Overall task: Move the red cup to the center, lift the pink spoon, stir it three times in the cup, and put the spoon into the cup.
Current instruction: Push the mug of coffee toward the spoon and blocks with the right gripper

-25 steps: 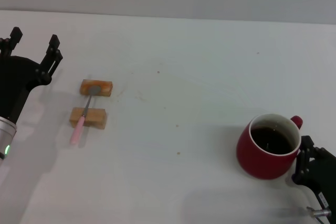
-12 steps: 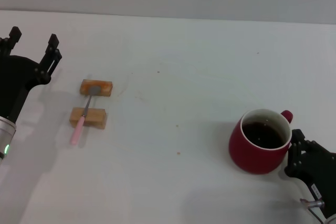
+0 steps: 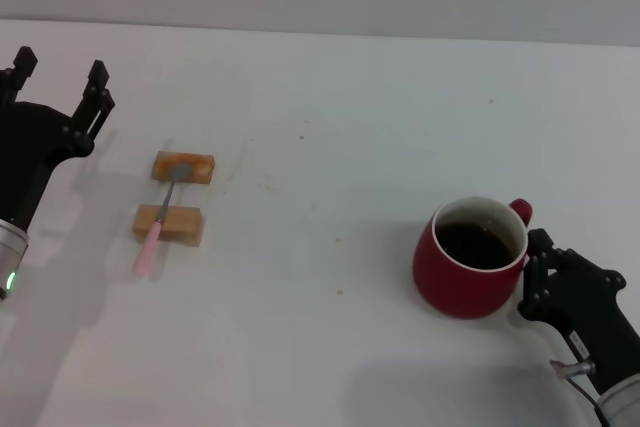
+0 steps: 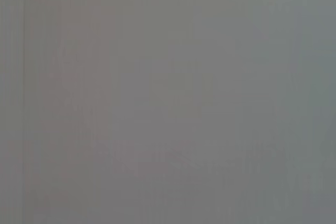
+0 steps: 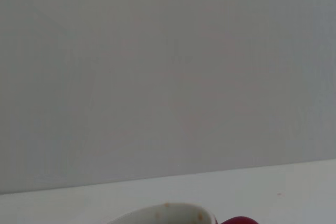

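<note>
- Red cup point(image 3: 468, 269) upright on tabletop point(image 3: 330, 107), right of centre; my right pincer point(image 3: 537, 272) against its handle side; grip state: cannot tell.
- Centre lies leftward of cup.
- Pink spoon point(image 3: 152, 239) far left, across two blocks point(image 3: 176, 195); left pincer point(image 3: 58, 87) nearer, spread, empty.

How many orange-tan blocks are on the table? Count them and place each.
2: one block under the pink spoon's bowl, the other block under its handle, nearer the robot.
</note>
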You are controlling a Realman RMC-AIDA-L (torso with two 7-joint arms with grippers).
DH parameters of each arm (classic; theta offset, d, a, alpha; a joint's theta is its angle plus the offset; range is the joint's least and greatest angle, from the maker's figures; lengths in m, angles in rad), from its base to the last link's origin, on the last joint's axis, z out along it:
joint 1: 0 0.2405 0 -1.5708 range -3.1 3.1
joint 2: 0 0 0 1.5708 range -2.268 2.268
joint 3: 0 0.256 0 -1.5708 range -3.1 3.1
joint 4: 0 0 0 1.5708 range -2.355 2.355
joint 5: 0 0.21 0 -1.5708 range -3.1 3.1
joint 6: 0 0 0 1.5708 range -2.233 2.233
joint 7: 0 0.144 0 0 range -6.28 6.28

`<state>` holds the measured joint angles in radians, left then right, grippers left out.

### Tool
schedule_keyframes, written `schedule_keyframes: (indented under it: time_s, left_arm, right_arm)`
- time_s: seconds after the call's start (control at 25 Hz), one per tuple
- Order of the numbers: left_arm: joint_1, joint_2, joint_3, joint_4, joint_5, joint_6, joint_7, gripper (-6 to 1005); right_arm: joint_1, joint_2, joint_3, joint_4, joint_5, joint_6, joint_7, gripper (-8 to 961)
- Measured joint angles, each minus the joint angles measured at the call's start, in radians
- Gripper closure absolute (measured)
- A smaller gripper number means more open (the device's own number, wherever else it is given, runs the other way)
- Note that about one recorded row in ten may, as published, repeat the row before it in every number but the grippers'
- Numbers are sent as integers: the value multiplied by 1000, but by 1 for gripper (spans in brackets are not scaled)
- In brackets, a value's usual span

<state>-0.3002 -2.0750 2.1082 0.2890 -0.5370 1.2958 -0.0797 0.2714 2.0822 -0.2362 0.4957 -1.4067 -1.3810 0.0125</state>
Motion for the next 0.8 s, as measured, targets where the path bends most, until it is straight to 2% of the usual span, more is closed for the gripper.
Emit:
schedule_keyframes:
  time_s: [0.4, 0.8]
  left_arm:
    - [-2, 1, -4, -2, 0, 0, 0, 222]
    - [-8, 1, -4, -2, 0, -2, 0, 222]
  right_arm:
    - [29, -1, 0, -23, 0, 29, 36, 954]
    - [-22, 1, 1, -19, 0, -11, 37, 953]
